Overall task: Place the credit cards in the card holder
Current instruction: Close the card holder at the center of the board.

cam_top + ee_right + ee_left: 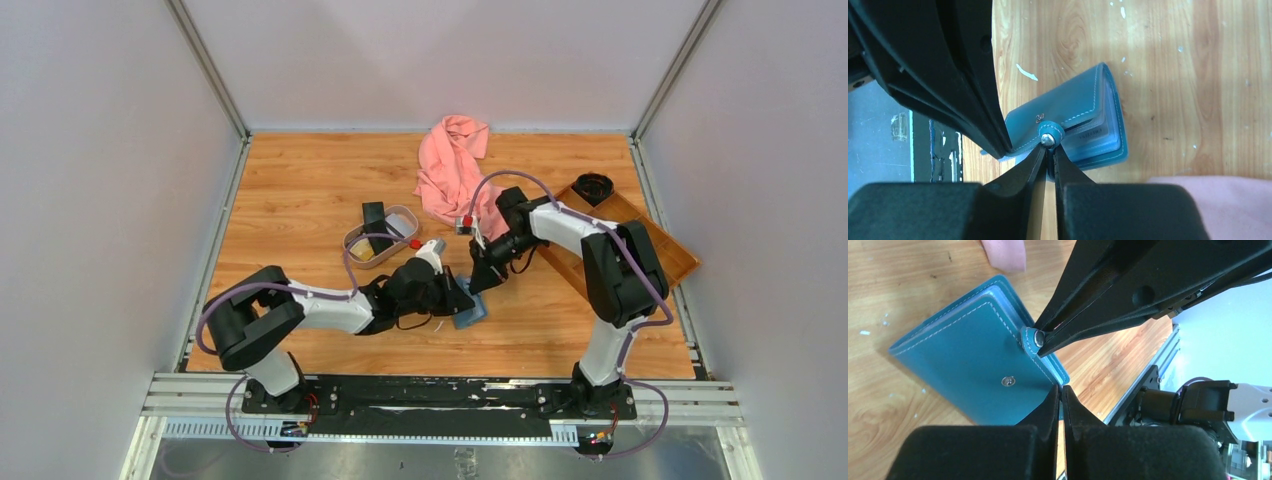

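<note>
From above, the teal holder (472, 315) is seen tilted up off the wooden table (300, 180) near the front edge, between the two arms. The left gripper (465, 301) and right gripper (479, 286) are brought together over it. The cards (375, 214) are kept well apart from it in an oval tray (411, 222), with one black card standing on edge. A pink cloth (450, 165) is heaped towards the back, and a brown wooden tray (655, 240) is set at the right.

At the left wrist, the holder (968, 360) is shown unsnapped and tilted up off the wood. The left fingers are pressed together with their tips at its near edge; whether the cover is pinched between them cannot be told. The tab (1030, 337) is clamped between the right gripper's (1040, 340) tips and is lifted off the snap stud on the cover.

At the right wrist, the right fingers are seen nipped on the tab's (1050, 132) snap button, with only a slit left between them. The left gripper (1004, 152) is planted at the holder's (1083, 107) corner. Pale inner pockets are exposed along the side.
</note>
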